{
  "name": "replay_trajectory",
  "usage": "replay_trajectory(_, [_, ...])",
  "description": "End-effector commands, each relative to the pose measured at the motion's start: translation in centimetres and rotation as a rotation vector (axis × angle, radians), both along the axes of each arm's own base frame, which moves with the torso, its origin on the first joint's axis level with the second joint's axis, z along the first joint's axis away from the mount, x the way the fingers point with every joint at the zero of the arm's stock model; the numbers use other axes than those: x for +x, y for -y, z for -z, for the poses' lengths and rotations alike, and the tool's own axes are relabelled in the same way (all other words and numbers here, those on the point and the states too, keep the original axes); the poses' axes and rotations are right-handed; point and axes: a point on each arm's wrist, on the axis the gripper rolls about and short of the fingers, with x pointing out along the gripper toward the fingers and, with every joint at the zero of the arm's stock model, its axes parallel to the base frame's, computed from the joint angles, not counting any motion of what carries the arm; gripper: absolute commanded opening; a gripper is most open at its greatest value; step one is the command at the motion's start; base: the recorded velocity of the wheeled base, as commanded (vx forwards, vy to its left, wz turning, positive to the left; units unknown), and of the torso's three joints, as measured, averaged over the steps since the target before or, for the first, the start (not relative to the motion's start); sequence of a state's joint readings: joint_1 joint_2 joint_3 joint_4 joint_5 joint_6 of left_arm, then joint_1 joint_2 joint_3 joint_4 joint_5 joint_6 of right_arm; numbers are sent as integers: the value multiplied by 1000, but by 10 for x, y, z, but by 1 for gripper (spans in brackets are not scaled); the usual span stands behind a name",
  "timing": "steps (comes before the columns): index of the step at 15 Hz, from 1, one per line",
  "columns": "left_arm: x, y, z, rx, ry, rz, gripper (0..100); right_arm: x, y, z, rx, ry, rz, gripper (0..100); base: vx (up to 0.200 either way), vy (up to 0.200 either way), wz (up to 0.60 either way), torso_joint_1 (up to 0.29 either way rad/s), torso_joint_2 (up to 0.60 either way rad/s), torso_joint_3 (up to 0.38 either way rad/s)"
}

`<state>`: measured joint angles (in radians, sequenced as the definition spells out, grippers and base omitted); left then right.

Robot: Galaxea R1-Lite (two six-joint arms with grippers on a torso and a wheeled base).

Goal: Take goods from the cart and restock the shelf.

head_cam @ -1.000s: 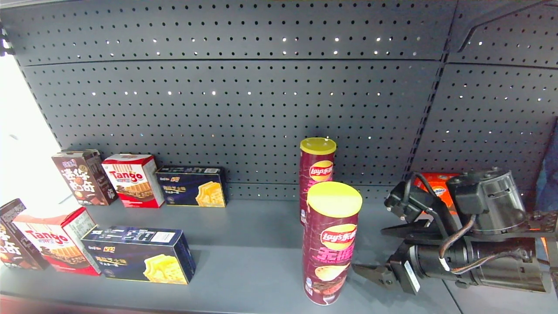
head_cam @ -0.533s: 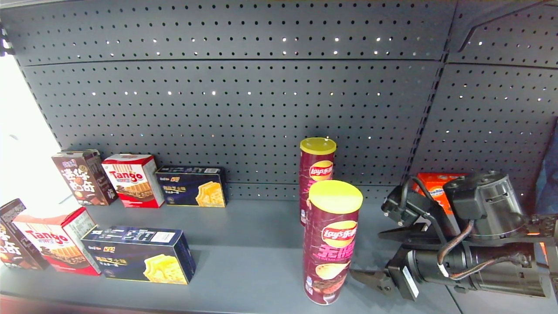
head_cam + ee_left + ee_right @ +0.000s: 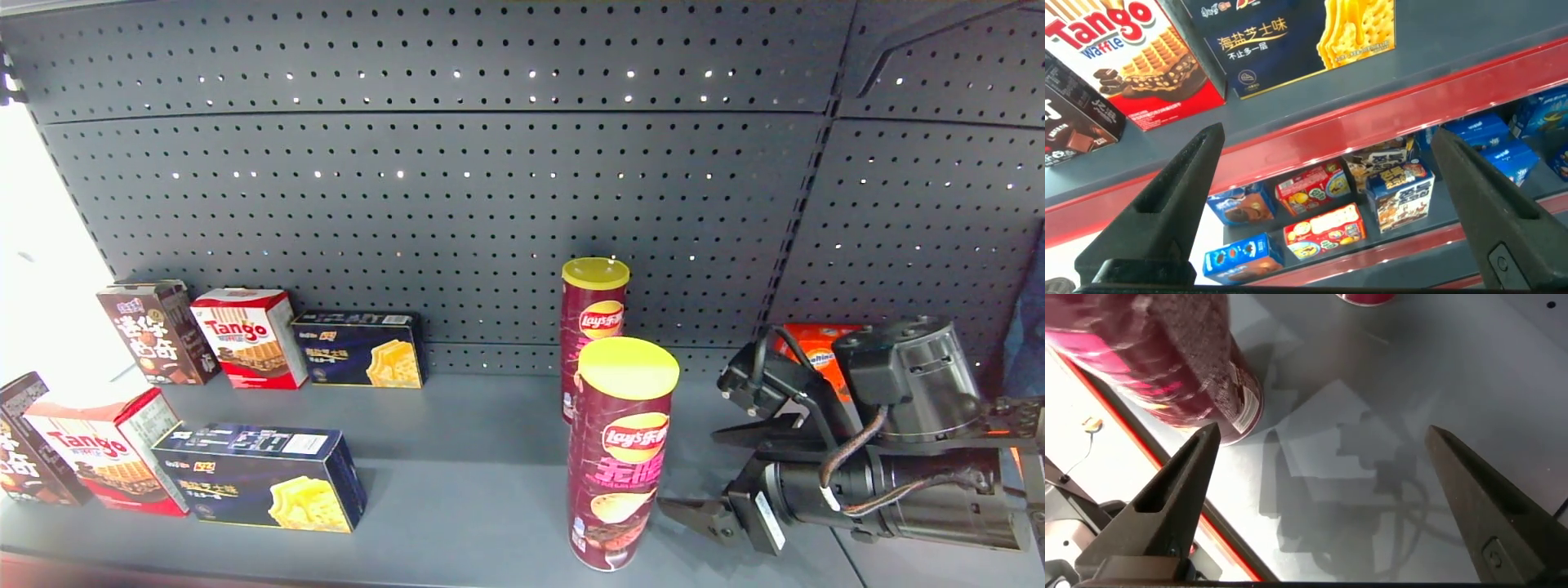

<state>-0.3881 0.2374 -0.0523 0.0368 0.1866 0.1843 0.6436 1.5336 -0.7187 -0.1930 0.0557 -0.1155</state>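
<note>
Right jaws (spread) still in place; front can unmoved

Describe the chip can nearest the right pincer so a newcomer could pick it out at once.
Start at the grey shelf below the pegboard. Right of the boxes stand two maroon cans with yellow lids, one behind the other. The front can, near the shelf's edge beside the open right pincer, is the one; the back can stands by the pegboard.

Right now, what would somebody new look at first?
The front chip can, purple with a yellow lid, stands at the front of the shelf, the rear chip can behind it. The right end effector sits open just right of it, holding nothing. Snack boxes line the shelf's left.
</note>
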Motion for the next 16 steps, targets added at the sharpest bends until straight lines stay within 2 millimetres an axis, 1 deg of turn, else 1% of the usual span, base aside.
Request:
replay_trajectory(1, [0, 0, 0, 1, -2, -1, 100, 2, -2, 2, -3, -5, -1, 100, 0, 0, 0, 0, 0, 0])
replay_trajectory(7, [0, 0, 0, -12, -5, -4, 100, 3, -6, 3, -5, -7, -13, 100, 0, 0, 0, 0, 0, 0])
replay_trajectory(11, [0, 0, 0, -14, -5, -4, 100, 0, -2, 2, -1, -2, -6, 100, 0, 0, 0, 0, 0, 0])
replay_trajectory(13, [0, 0, 0, -14, -5, -5, 100, -7, 6, -8, 24, 30, 2, 100, 0, 0, 0, 0, 0, 0])
replay_trajectory(15, [0, 0, 0, -15, -3, -5, 100, -27, 33, -37, 130, 130, 73, 100, 0, 0, 0, 0, 0, 0])
replay_trajectory(16, [0, 0, 0, -14, -5, -4, 100, -38, 52, -50, 175, 189, 129, 100, 0, 0, 0, 0, 0, 0])
